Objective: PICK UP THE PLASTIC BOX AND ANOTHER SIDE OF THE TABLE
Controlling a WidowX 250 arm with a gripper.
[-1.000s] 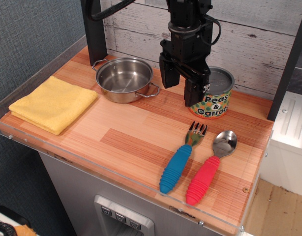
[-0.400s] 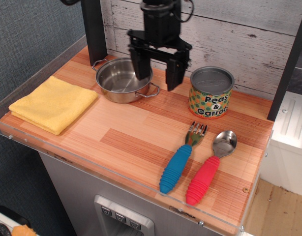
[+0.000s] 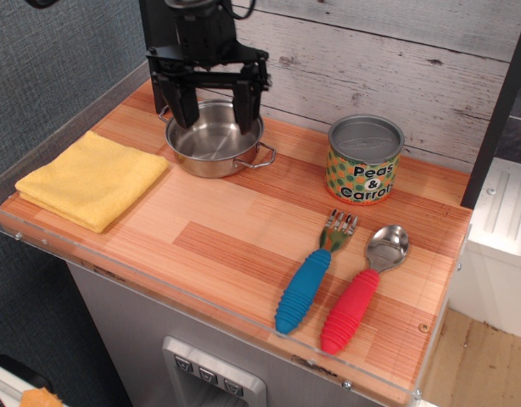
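Whitewashed planks back an orange-brown wood-plank bench (image 3: 235, 229) edged with a clear acrylic rim. At the far left, the black gripper (image 3: 214, 106) hangs over a shiny steel pot (image 3: 215, 137), its two fingers (image 3: 185, 103) spread wide with nothing between them; whether the tips reach down inside the pot is hard to judge from this angle. On the far right stands the plastic box (image 3: 365, 160), upright with its grey ridged lid on, well apart from the gripper. A folded yellow cloth (image 3: 92, 179) lies at the left edge. Near the front right, a blue-handled fork (image 3: 314, 273) and a red-handled spoon (image 3: 362, 288) lie side by side.
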